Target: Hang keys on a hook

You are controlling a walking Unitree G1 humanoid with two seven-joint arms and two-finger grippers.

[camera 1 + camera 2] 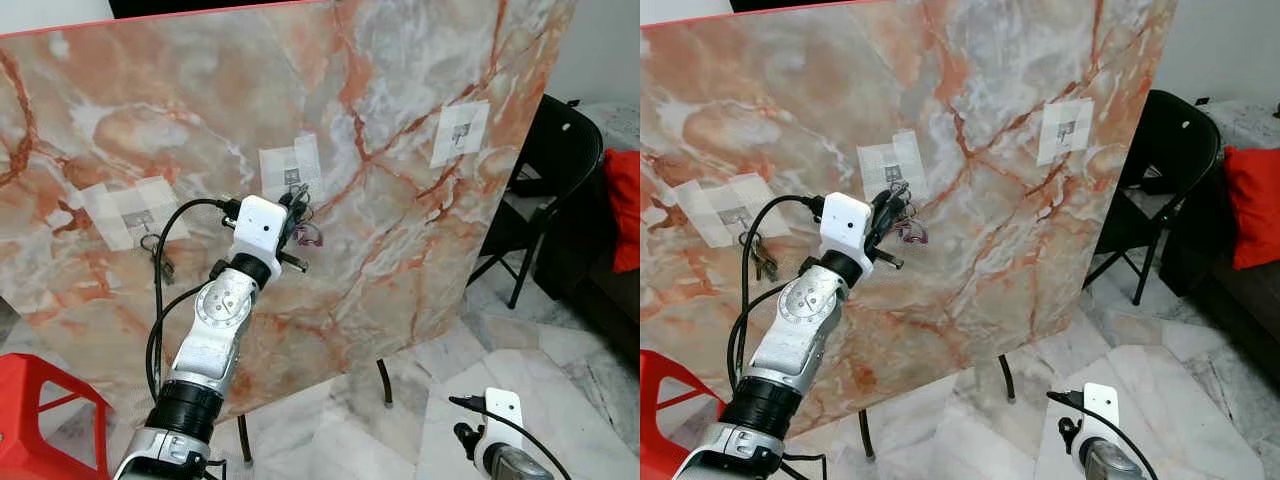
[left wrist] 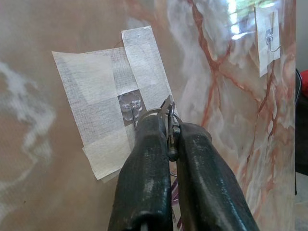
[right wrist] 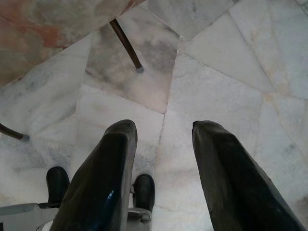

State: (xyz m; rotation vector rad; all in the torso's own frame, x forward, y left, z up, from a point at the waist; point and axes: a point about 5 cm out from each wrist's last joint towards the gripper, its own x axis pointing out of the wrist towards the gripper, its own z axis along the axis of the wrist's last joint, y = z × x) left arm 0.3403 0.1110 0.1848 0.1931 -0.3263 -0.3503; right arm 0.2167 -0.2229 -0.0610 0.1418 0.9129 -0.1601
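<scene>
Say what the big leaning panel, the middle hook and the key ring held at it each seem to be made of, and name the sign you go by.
Panel: looks like polished marble or a marble-print sheet; pink-orange veins, glossy glare.
Middle hook: seemingly clear plastic base with a thin metal wire hook, taped on with white fabric-like tape.
Key ring: thin bright metal, shiny grey, held in the left pincer.

No text, label, brand or number can be read anywhere — the taped patches (image 1: 291,168) on the marble board (image 1: 400,250) are plain mesh tape with no lettering, and the wrist camera housing (image 1: 262,226) is unmarked white.
</scene>
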